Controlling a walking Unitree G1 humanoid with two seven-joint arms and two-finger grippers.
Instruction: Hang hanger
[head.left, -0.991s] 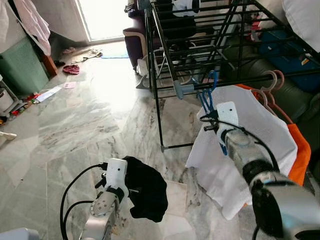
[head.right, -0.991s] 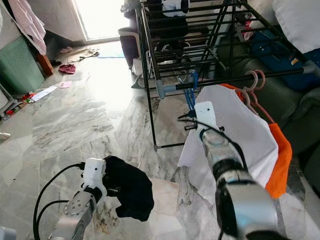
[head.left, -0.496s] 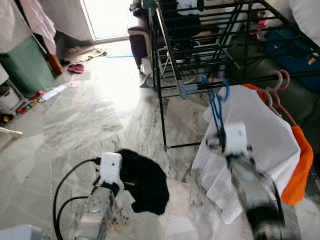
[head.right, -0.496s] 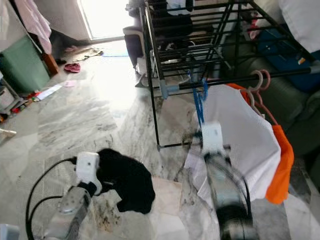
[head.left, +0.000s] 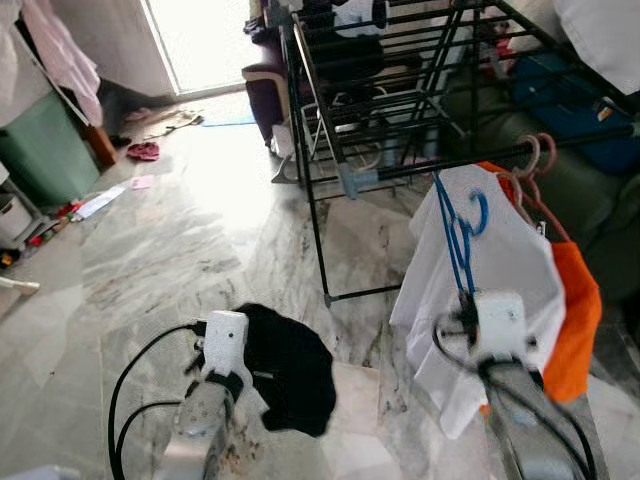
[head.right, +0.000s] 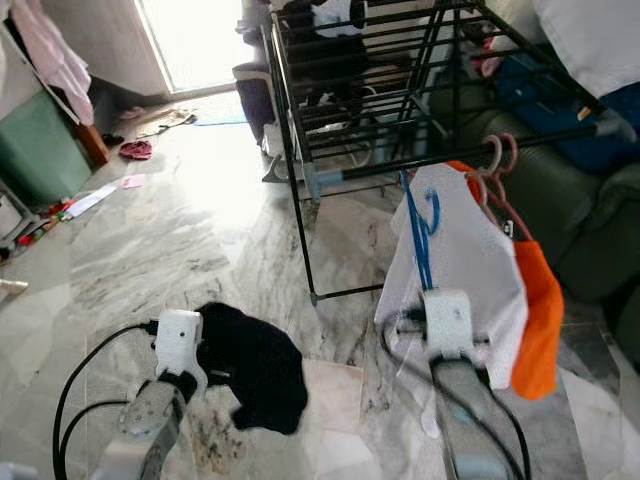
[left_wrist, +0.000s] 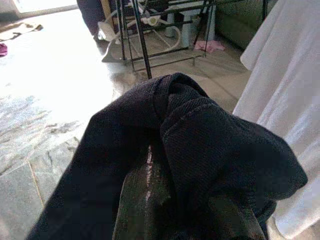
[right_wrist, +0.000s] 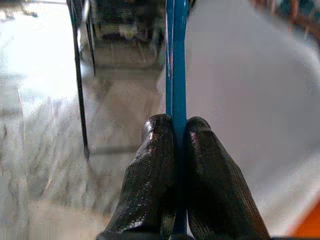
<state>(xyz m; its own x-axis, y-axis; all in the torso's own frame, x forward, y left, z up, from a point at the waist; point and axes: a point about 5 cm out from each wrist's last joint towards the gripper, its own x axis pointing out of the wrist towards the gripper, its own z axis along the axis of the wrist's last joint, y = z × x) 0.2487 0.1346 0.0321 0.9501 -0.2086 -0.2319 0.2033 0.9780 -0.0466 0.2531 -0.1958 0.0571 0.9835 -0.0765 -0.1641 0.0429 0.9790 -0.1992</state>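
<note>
A: What is the right gripper (right_wrist: 176, 150) doing?

B: Its two black, ribbed fingers (right_wrist: 150, 170) are pressed together on the thin blue hanger (head.left: 455, 240); the plastic strip runs straight out from between the pads. From the head views the hanger rises above the wrist, its hook curling near the dark rail (head.left: 520, 145) of the drying rack (head.left: 390, 90) but seemingly not on it; whether it touches the rail I cannot tell.

A: What hangs there?

B: A white shirt (head.left: 490, 270), smooth and draped, just behind the blue hanger; beside it an orange garment (head.left: 575, 320) on pale pink hangers (head.left: 535, 160) whose hooks sit over the rail.

A: And the left side?

B: The left gripper (left_wrist: 170, 200) is wrapped in a soft, black, knit-looking cloth (head.left: 290, 365), bunched in rounded folds; the fingers are buried in it, so it seems clamped on the fabric, held low over the grey veined marble floor (head.left: 160, 240).

A: The rack itself?

B: Thin black metal bars, crossed in tiers; clothes lie on top.
</note>
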